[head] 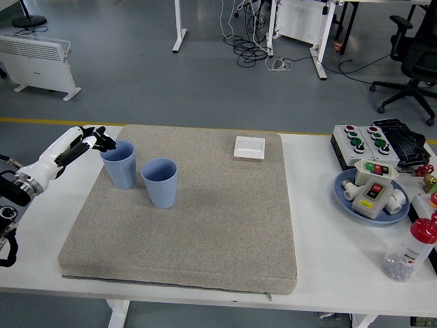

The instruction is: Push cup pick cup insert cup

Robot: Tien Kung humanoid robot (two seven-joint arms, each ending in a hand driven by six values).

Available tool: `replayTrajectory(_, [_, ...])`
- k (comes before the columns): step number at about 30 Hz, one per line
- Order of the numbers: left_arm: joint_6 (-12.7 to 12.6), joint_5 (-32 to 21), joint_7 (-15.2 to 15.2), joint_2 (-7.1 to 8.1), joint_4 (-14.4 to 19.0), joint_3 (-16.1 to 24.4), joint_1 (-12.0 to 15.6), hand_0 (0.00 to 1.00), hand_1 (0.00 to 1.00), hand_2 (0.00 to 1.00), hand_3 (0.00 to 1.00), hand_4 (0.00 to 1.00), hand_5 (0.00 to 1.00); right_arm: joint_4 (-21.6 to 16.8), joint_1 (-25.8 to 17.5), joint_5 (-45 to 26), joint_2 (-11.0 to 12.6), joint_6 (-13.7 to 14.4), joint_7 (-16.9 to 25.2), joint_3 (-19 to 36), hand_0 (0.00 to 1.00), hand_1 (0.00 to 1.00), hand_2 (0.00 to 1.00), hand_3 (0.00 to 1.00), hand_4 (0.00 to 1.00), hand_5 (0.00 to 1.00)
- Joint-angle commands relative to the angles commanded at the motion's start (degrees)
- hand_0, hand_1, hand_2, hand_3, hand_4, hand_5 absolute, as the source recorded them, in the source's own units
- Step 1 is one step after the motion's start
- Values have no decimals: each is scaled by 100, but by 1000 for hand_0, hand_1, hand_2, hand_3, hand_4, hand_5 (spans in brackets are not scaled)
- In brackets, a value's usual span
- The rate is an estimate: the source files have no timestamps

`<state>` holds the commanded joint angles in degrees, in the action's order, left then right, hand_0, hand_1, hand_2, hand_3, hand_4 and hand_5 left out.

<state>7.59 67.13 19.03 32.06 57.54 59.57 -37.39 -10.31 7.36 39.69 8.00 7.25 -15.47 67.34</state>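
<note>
We see two blue ribbed cups standing upright on the grey mat [205,225], which we take as our landmark. The first cup [120,164] sits near the mat's far left corner; the second cup [160,182] stands just beside it, a little nearer to us and further toward the mat's middle, and we cannot tell whether the two touch. Our left hand [83,141] hangs above the mat's left edge, just left of the first cup's rim. Its fingers [104,141] are stretched forward and only loosely bent, their dark tips at or very near that rim; they hold nothing, and we cannot tell whether they touch it. A white square plate [249,147] lies at the mat's far edge. Off the mat's right side we see a blue dish [345,199] carrying switch parts, a button box [355,141] and a red-capped bottle [410,251].
</note>
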Motion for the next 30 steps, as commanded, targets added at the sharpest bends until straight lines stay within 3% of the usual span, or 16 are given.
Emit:
replayTrajectory(2, [-36,101,6,64,341,-9,-77,563,590,535,501,687,935,0,-5,-3,0,2,-2,-1,723,651,643,572,117,469])
replayTrajectory(5, [-7,520,-418,131,794,-216,-328,563,590,535,501,687,935,0,-18,-10,-4,4,-8,-3,723,651,643,572,117,469])
replayTrajectory(6, [12,690,-567,133,854,-317,-422,749,741,703,629,747,833,0,-21,-12,-5,5,-10,-4,723,651,643,572,117,469])
replayTrajectory(8, [23,863,-698,134,885,-374,-473,749,741,703,629,747,833,0,-22,-13,-6,5,-11,-5,723,651,643,572,117,469])
replayTrajectory(11, [136,1318,-1089,-6,769,-820,-883,749,741,703,629,747,833,0,-39,-41,-18,9,-13,-18,723,651,643,572,117,469])
replayTrajectory(12, [187,1531,-1250,-82,689,-1032,-1071,998,971,998,990,998,652,0,-44,-58,-22,11,-13,-27,723,651,643,573,117,469])
replayTrajectory(17, [361,1988,-1655,-399,259,-1895,-1710,998,971,998,990,998,652,0,-58,-85,-27,12,-13,-54,723,651,643,573,117,469])
replayTrajectory(18, [396,2041,-1719,-471,139,-2042,-1825,998,998,998,998,998,576,0,-62,-91,-26,12,-13,-63,723,651,643,573,118,469])
replayTrajectory(19, [414,2068,-1749,-514,56,-2157,-1896,998,998,998,998,998,576,0,-64,-97,-24,12,-12,-70,723,651,643,573,118,469])
replayTrajectory(26, [595,2184,-1898,-886,-549,-2690,-2241,998,998,998,998,998,544,0,-75,-113,-15,14,-20,-113,724,651,642,573,118,468])
replayTrajectory(30, [732,2296,-2021,-970,-683,-2867,-2334,998,998,998,998,998,506,0,-83,-130,-10,15,-20,-129,724,651,642,573,118,469])
